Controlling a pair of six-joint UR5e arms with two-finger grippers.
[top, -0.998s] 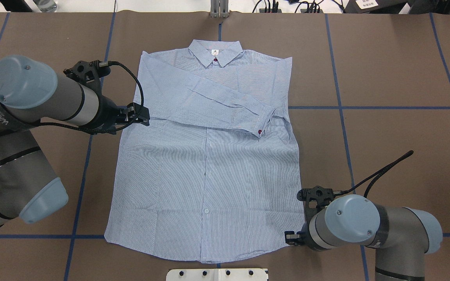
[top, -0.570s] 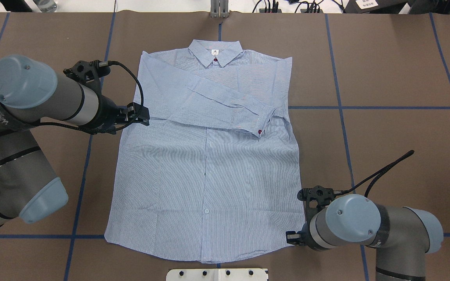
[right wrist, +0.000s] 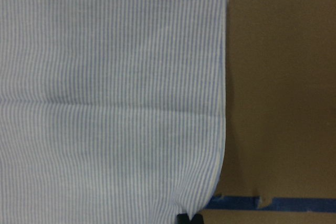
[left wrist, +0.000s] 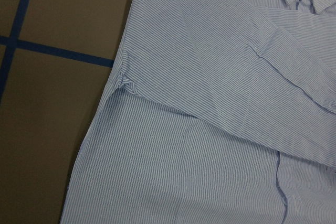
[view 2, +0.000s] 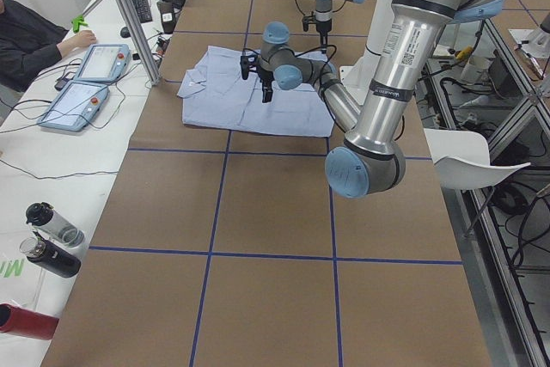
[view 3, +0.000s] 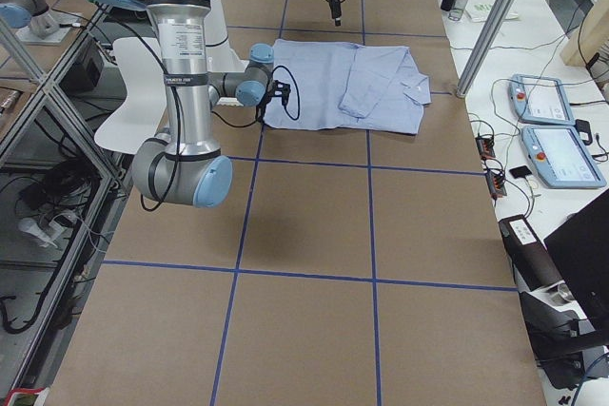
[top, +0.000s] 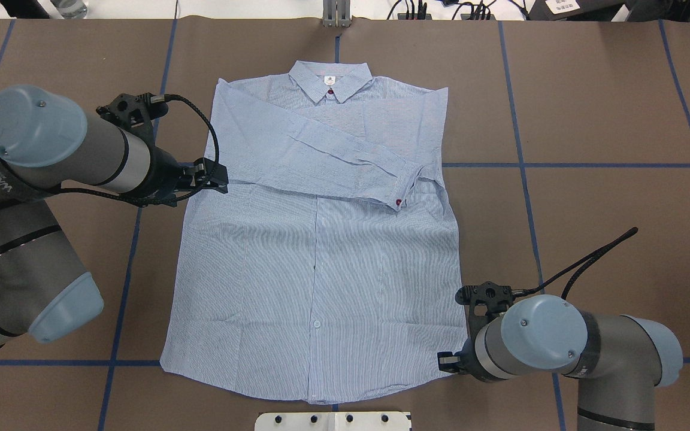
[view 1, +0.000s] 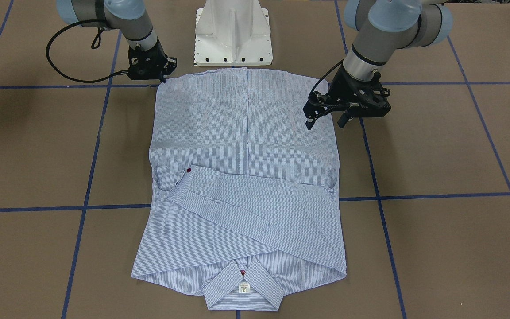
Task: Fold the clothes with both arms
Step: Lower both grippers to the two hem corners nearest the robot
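Note:
The pinstriped shirt [top: 321, 257] lies flat and buttoned side up on the brown table, collar at the far side. One sleeve is folded across the chest [view 1: 255, 199]. My left gripper [top: 224, 178] hovers open over the shirt's left side edge near the armpit [left wrist: 123, 83], and its two fingers stand apart [view 1: 325, 124]. My right gripper [top: 442, 365] is low at the near right hem corner [right wrist: 197, 211]. It looks shut on that corner [view 1: 164, 79], with one dark tip showing at the bottom of the right wrist view.
The white pedestal base [view 1: 233, 40] stands just in front of the shirt's hem. Blue tape lines [top: 560, 164] cross the table. A side bench holds tablets [view 2: 94, 66] and bottles [view 2: 51, 238]. A person [view 2: 26, 36] sits there, and a metal post [view 2: 129, 15] rises by the table.
My left gripper has stayed put. The right arm's elbow has shifted slightly right and away from the robot. The shirt lies as before.

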